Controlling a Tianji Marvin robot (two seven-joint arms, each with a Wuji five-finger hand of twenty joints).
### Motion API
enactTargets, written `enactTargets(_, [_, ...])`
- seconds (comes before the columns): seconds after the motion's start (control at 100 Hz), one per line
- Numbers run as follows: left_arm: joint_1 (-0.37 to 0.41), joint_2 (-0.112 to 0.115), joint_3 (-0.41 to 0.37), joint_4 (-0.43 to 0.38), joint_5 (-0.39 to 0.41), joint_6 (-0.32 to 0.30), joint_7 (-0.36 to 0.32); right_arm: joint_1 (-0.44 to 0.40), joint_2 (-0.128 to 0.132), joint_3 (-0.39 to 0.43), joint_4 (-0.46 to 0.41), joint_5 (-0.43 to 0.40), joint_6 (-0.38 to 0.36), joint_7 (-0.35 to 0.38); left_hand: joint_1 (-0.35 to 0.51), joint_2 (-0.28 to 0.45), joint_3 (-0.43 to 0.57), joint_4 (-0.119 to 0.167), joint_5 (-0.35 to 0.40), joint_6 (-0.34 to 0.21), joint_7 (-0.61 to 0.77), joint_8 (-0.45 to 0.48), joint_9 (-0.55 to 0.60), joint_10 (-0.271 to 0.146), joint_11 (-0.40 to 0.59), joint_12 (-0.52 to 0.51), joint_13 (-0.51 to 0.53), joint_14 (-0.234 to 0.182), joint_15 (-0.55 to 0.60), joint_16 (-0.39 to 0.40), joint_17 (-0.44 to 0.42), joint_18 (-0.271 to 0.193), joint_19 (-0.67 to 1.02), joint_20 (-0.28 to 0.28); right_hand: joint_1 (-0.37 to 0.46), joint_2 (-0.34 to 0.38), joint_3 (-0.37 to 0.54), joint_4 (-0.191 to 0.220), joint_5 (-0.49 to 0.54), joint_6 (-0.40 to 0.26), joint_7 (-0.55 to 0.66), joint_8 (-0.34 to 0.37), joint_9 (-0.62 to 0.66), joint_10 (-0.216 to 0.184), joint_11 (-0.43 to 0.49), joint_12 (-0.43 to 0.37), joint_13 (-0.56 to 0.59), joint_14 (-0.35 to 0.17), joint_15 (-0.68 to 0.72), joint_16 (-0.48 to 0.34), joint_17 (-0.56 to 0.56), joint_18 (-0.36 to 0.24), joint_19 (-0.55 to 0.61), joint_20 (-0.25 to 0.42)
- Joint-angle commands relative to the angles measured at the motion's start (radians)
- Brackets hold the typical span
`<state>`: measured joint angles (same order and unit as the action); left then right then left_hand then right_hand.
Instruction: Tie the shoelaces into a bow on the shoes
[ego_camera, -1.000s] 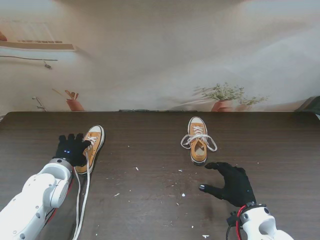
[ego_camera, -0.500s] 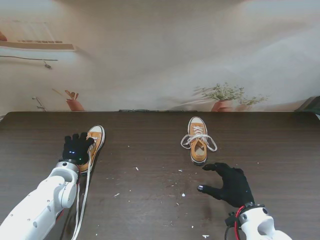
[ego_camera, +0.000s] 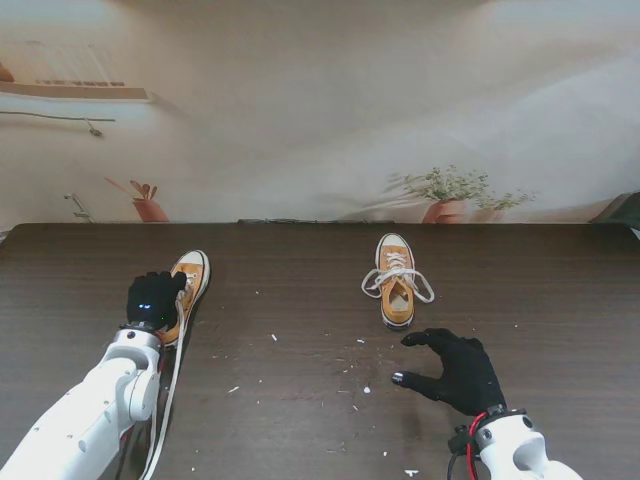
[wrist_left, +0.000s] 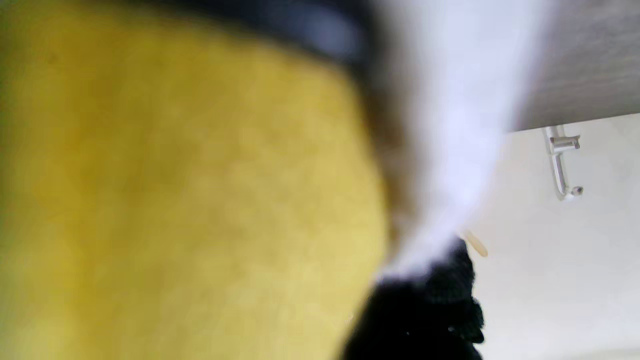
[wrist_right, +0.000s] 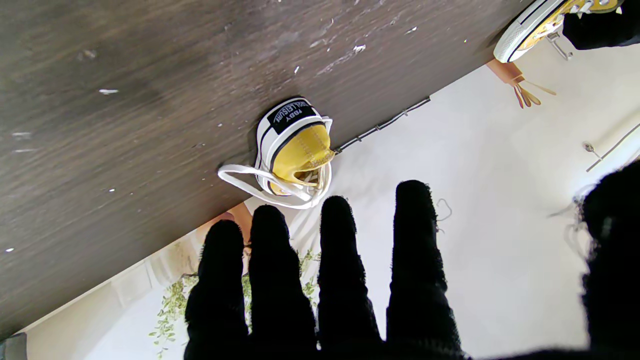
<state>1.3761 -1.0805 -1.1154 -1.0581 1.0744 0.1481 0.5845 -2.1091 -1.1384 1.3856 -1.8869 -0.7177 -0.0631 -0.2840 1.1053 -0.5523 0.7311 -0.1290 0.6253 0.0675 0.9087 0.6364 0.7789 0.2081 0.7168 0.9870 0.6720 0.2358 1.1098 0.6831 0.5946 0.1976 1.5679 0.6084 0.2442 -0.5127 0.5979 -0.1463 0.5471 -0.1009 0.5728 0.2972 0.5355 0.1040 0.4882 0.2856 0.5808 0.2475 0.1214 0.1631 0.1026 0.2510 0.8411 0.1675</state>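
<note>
Backdrop: a pale wall printed with potted plants (ego_camera: 448, 192) stands behind the far edge of the dark wood-grain worktop (ego_camera: 300, 290), which is dotted with small white specks.
Left arm: the white arm (ego_camera: 85, 420) rises from the near left corner toward the left shoe.
Left hand: the black-gloved left hand (ego_camera: 152, 299) lies on the heel half of the left shoe; whether its fingers clasp the shoe or a lace cannot be told from the stand view, and the left wrist view is a blur of yellow and white.
Left shoe: a yellow sneaker (ego_camera: 188, 280) with a white toe cap, toe pointing away from me, at the left of the worktop.
Left laces: untied, two white laces (ego_camera: 165, 410) trail from the shoe toward me alongside the arm.
Right shoe: a matching yellow sneaker (ego_camera: 396, 281), right of centre, well apart from the left one; its white laces (ego_camera: 374, 284) are tied in a bow, with a loop out to each side.
Right hand: the black-gloved right hand (ego_camera: 455, 370) is nearer to me than the right shoe and apart from it, fingers (wrist_right: 336, 260) spread wide, holding nothing.
</note>
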Motion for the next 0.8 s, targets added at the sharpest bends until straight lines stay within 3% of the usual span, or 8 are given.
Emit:
enactTargets(0.0, [0.025,0.002,-0.015,-0.05,0.014,-0.011,-0.007,-0.005,0.003,-0.002,-0.007,0.003,-0.002,0.016,0.12,0.021,0.141,0.021,0.114,-0.133,0.341,0.125,0.012,0.0,0.063,0.045,-0.006,0.048,0.041,0.041,0.028,-0.159,0.058,0.021,0.004,0.008,-0.014,0.017,0.026,-0.021,-0.012,-0.006,0.023,0.007,0.0,-0.007,0.015,0.007,0.011,0.008,0.001,0.006,0.012,0.007])
enactTargets(0.34, [0.181,-0.004,-0.122,-0.314,0.075,-0.072,0.004,-0.016,0.0,-0.003,-0.016,0.004,-0.009,-0.001,0.114,0.012,0.158,0.022,0.114,-0.12,0.331,0.13,0.01,0.008,0.059,0.046,-0.011,0.057,0.046,0.037,0.014,-0.148,0.065,0.023,0.007,0.007,-0.014,0.017,0.033,-0.018,-0.017,-0.002,0.033,0.011,-0.003,-0.007,0.02,0.008,0.015,0.008,0.008,0.008,0.018,0.009])
enactTargets(0.79, [0.425,-0.009,-0.12,-0.675,0.131,-0.117,-0.006,-0.046,-0.004,0.011,-0.04,-0.002,-0.016,-0.025,0.108,0.015,0.157,0.028,0.119,-0.109,0.306,0.124,0.011,0.012,0.045,0.043,-0.014,0.061,0.035,0.032,-0.002,-0.132,0.055,0.024,0.006,0.005,-0.014,0.017,0.033,-0.018,-0.021,0.001,0.038,0.014,-0.006,-0.007,0.02,0.01,0.016,0.008,0.008,0.009,0.019,0.01])
